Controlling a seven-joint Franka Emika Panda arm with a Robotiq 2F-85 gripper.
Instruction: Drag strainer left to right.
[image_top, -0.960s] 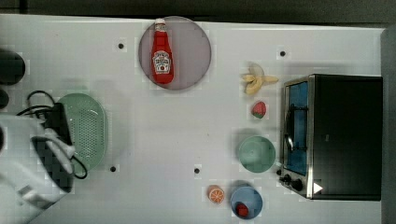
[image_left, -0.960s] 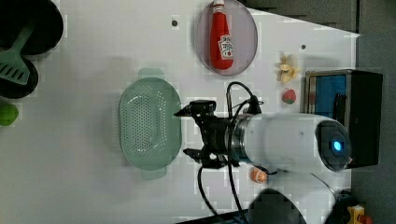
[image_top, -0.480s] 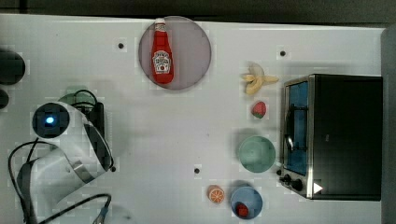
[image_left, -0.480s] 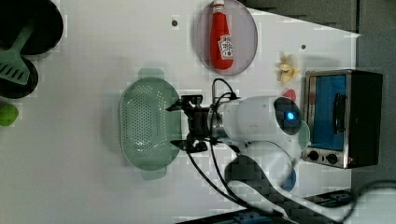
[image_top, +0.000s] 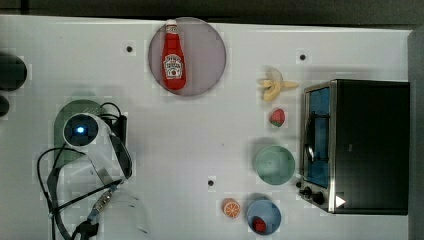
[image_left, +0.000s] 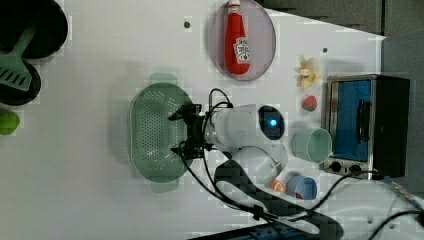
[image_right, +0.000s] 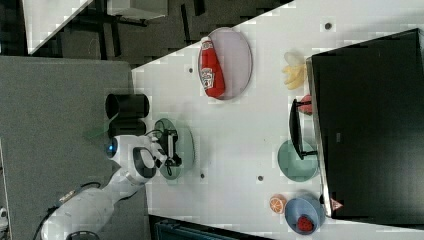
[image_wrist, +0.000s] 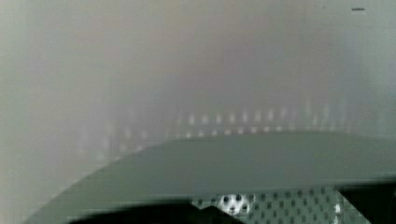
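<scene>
Hovering: the arm leaned over the strainer (image_left: 152, 132) and the gripper (image_left: 187, 130) hung above its perforated bowl, by the rim on the left view's right
Claw: fingers spread wide, one fingertip (image_left: 179, 115) and its partner well apart over the holes, nothing pinched between them
Strainer: pale mint-green oval, sat on the white table (image_top: 210, 140) at the top view's left, largely covered by the arm's white body in that view, a green edge (image_top: 75, 107) peeking out
Wrist view: the strainer's smooth rim (image_wrist: 233, 163) curved across close up, with a patch of its small holes beside it
Plate: grey and round (image_top: 205, 55), at the top view's upper middle, a red ketchup bottle (image_top: 173, 62) lying on it
Toaster oven: black with a blue glass door (image_top: 360, 145), at the top view's right, well apart from the strainer
Green bowl: solid and round (image_top: 274, 165), just beside the oven door
Fruit: a banana (image_top: 275, 86) and a strawberry (image_top: 277, 117) near the oven, an orange half (image_top: 231, 208) next to a blue bowl (image_top: 264, 215)
</scene>
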